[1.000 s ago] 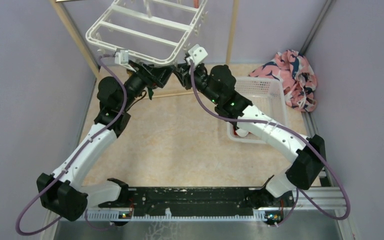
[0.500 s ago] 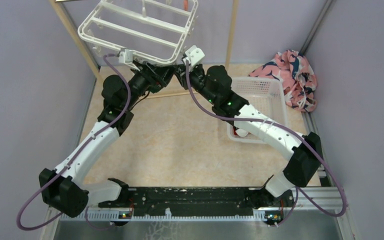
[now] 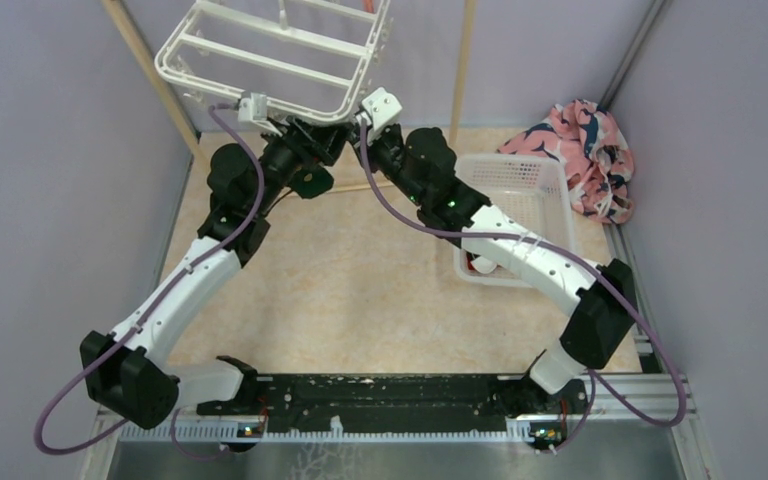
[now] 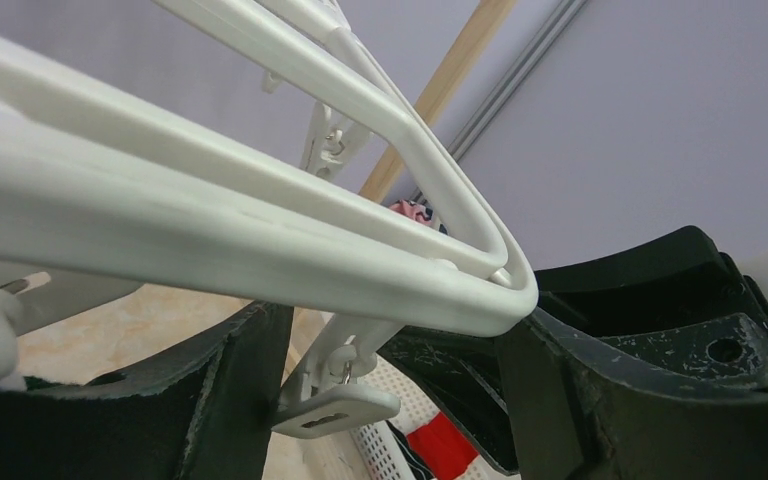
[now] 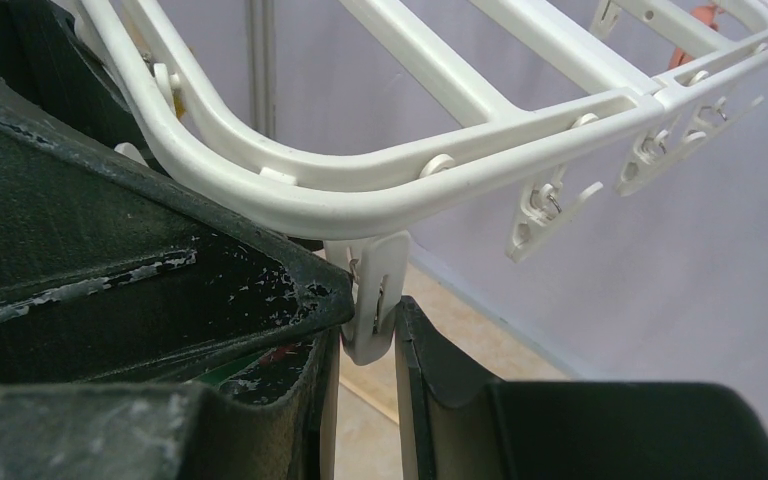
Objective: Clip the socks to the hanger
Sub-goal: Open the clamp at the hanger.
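Observation:
The white hanger [image 3: 270,60] hangs at the back, with small clips along its edge. Both grippers reach up under its near right corner. My right gripper [image 3: 357,138] is shut on one dangling clip [image 5: 372,300], with a finger pressed on each side of it [image 5: 368,345]. My left gripper [image 3: 315,152] is open, and its jaws stand wide to either side of another clip [image 4: 338,398] below the hanger rim [image 4: 260,250]. A red sock [image 4: 447,443] and a black striped sock [image 4: 412,462] lie in the basket. A green sliver [image 5: 245,368] shows under the left finger; I cannot tell what it is.
A white perforated basket [image 3: 545,185] stands right of the right arm. A pink-and-navy cloth heap [image 3: 585,150] lies behind it. Wooden poles [image 3: 150,75] [image 3: 463,60] rise on both sides of the hanger. Purple walls close in on the left, back and right.
The hanger has swung left and up. Both grippers have risen with it, the right one shifting left and the left one slightly right, staying under its near corner.

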